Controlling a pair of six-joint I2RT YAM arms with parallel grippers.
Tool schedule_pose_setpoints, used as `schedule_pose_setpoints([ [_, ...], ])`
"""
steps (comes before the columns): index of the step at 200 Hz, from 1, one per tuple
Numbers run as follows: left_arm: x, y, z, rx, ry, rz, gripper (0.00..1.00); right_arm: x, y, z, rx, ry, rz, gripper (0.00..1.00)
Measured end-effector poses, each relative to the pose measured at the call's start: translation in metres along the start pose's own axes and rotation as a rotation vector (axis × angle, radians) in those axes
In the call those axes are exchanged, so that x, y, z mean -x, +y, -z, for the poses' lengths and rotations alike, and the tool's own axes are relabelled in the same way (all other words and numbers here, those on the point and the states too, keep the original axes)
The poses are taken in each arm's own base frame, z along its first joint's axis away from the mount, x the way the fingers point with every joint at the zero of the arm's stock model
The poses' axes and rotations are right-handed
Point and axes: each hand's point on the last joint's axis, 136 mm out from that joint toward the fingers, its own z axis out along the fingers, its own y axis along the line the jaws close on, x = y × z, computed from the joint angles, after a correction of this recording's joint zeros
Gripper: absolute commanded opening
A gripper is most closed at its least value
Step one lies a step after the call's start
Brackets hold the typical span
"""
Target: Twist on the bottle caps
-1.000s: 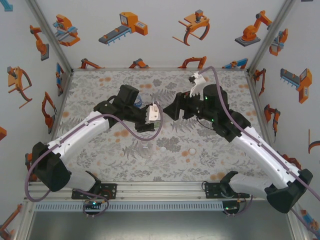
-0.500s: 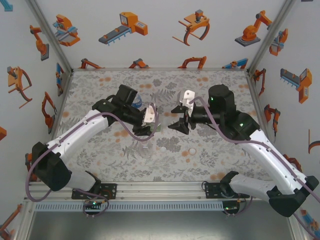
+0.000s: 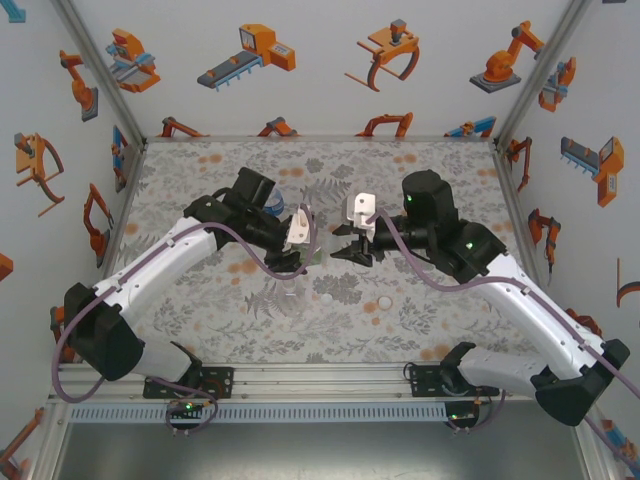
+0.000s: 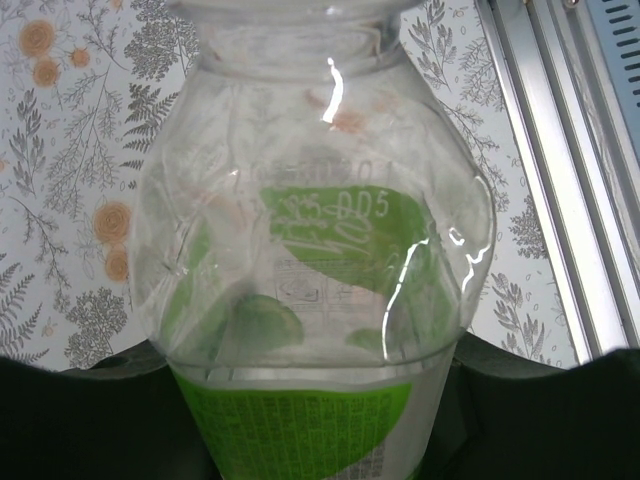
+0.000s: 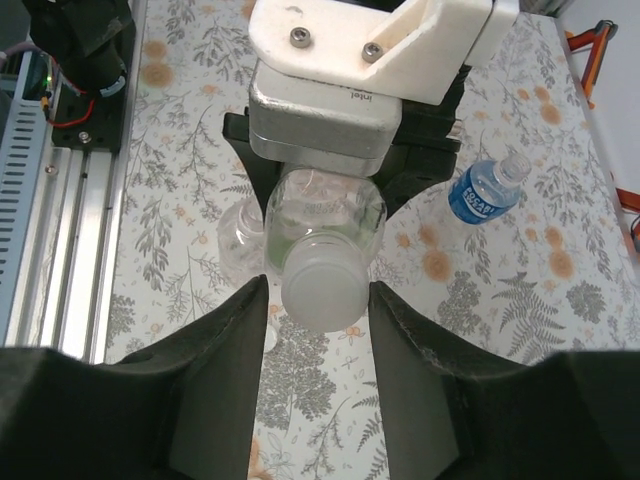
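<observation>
My left gripper [image 4: 320, 420] is shut on the green-tinted bottle [image 4: 320, 250], holding it off the table at mid-table [image 3: 311, 256]. The bottle's neck points at my right gripper [image 5: 320, 300], and a white bottle cap [image 5: 322, 290] sits on the neck. The right fingers [image 5: 225, 380] stand on either side of that cap with slim gaps, so the gripper is open. In the top view the right gripper [image 3: 340, 250] faces the left gripper [image 3: 300, 250] closely. The plain clear bottle [image 5: 240, 245] stands uncapped below them. The blue-label bottle [image 5: 483, 192] stands uncapped behind the left arm.
Two loose white caps [image 3: 323, 297] [image 3: 385, 303] lie on the patterned table in front of the grippers, next to the clear bottle [image 3: 290, 295]. The blue-label bottle [image 3: 275, 205] is tucked behind the left wrist. Aluminium rails [image 3: 300, 385] run along the near edge.
The right gripper has swung down and left from the back to face the capped end of the held bottle, and its jaws have narrowed round the cap. The left arm barely moved.
</observation>
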Motion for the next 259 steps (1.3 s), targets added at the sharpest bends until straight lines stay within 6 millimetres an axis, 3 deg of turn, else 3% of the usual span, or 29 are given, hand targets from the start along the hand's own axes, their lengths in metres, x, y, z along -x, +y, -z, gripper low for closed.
schedule_pose_setpoints([
  [40, -0.001, -0.002, 0.0, -0.006, 0.005, 0.008, 0.0, -0.001, -0.001, -0.001, -0.012, 0.009, -0.005, 0.21],
  [66, -0.002, -0.001, 0.0, -0.005, 0.007, 0.016, 0.0, -0.003, -0.008, -0.002, -0.055, 0.016, -0.121, 0.05],
  [73, -0.004, 0.0, 0.0, -0.002, 0.01, 0.022, 0.0, -0.005, -0.012, -0.003, -0.078, 0.014, -0.183, 0.0],
  [94, -0.009, 0.005, 0.001, 0.017, 0.032, 0.045, 0.0, -0.013, -0.027, -0.006, -0.166, 0.006, -0.409, 0.0],
  [150, -0.029, 0.027, -0.001, 0.13, 0.102, 0.091, 0.0, -0.063, -0.068, -0.007, -0.485, -0.036, -1.286, 0.0],
  [182, -0.043, 0.034, 0.002, 0.174, 0.153, 0.128, 0.0, -0.083, -0.076, -0.015, -0.553, -0.059, -1.551, 0.0],
  [205, -0.047, 0.035, 0.002, 0.184, 0.166, 0.137, 0.0, -0.087, -0.079, -0.017, -0.569, -0.043, -1.587, 0.29],
  [217, -0.045, 0.036, 0.002, 0.188, 0.16, 0.131, 0.0, -0.086, -0.08, -0.015, -0.571, -0.037, -1.574, 0.39],
  [259, -0.028, 0.035, -0.004, 0.169, 0.101, 0.08, 0.0, -0.059, -0.094, 0.001, -0.547, -0.024, -1.32, 0.48],
])
